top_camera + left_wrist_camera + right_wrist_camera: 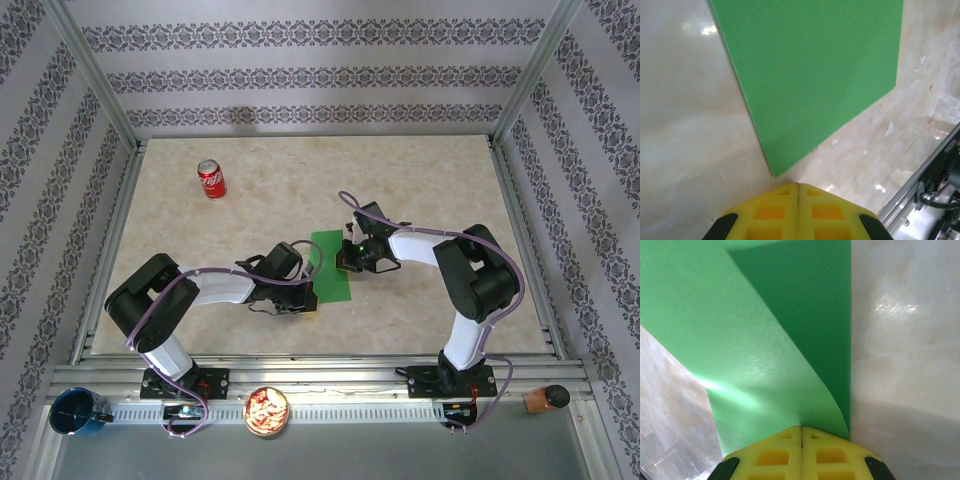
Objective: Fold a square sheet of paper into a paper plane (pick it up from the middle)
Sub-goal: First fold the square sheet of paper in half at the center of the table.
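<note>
Top view: the square sheet of paper (pixel 330 268) lies flat on the counter (pixel 430 190), between the left end effector (pixel 303 296) and the right end effector (pixel 350 258).

Left wrist: jaws pressed together, empty, with the sheet's near corner just ahead. I'd pin that corner.

Right wrist: jaws closed on a lifted flap curling over the sheet. Best to carry it low, line up the edges, then crease.
</note>
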Controlling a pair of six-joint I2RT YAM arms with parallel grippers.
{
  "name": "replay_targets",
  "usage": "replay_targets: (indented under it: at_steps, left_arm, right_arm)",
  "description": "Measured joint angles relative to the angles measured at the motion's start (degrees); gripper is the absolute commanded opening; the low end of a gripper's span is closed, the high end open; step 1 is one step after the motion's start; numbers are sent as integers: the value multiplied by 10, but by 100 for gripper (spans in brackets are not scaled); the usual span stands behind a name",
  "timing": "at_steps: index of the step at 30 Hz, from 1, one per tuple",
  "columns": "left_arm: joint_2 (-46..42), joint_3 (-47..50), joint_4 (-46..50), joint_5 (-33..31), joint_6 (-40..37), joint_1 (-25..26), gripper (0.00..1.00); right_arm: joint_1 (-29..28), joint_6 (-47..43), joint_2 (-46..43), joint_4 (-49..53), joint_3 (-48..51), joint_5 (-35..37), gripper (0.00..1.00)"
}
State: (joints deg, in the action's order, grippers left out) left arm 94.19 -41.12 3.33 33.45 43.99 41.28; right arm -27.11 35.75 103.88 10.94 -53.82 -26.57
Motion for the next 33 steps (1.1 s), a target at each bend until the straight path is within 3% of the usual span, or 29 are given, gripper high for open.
replay_targets:
  at_steps: [8,16,21,33]
  left_arm:
    - [-79,-104,109,-28,-35,-30,4]
    - [36,-198,101,-4,-35,-134,3]
    - [99,-214,93,11,-34,-136,4]
    - [146,-221,15,34,-19,-136,4]
  right_arm:
    - [0,-15,0,3,-1,0,0]
    - [0,-69,6,46,-23,0,0]
    - [0,-102,23,89,-55,-1,0]
    - [4,-118,31,104,-66,-13,0]
